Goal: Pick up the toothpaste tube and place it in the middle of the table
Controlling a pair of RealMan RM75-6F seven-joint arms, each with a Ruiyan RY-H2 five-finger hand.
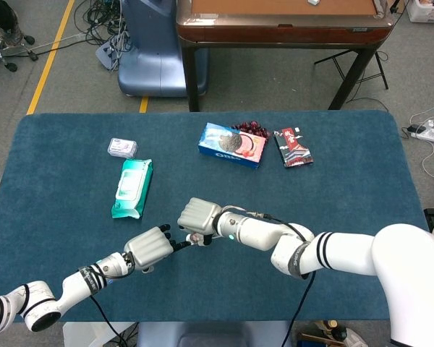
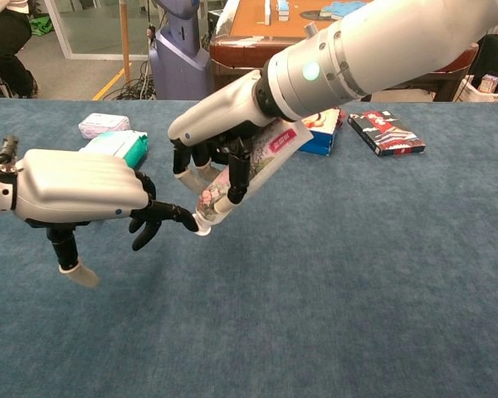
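Observation:
My right hand grips the toothpaste tube around its lower half. The white tube with pink print hangs tilted over the blue table, cap end down and to the left. My left hand hovers just left of it with its dark fingers partly curled; one fingertip touches the cap, and the hand holds nothing. In the head view the right hand hides most of the tube, and the left hand sits next to it near the table's front middle.
A green wipes pack and a small tissue pack lie at the left. An Oreo box, a dark red bunch and a red-black packet lie at the back. A brown table stands beyond.

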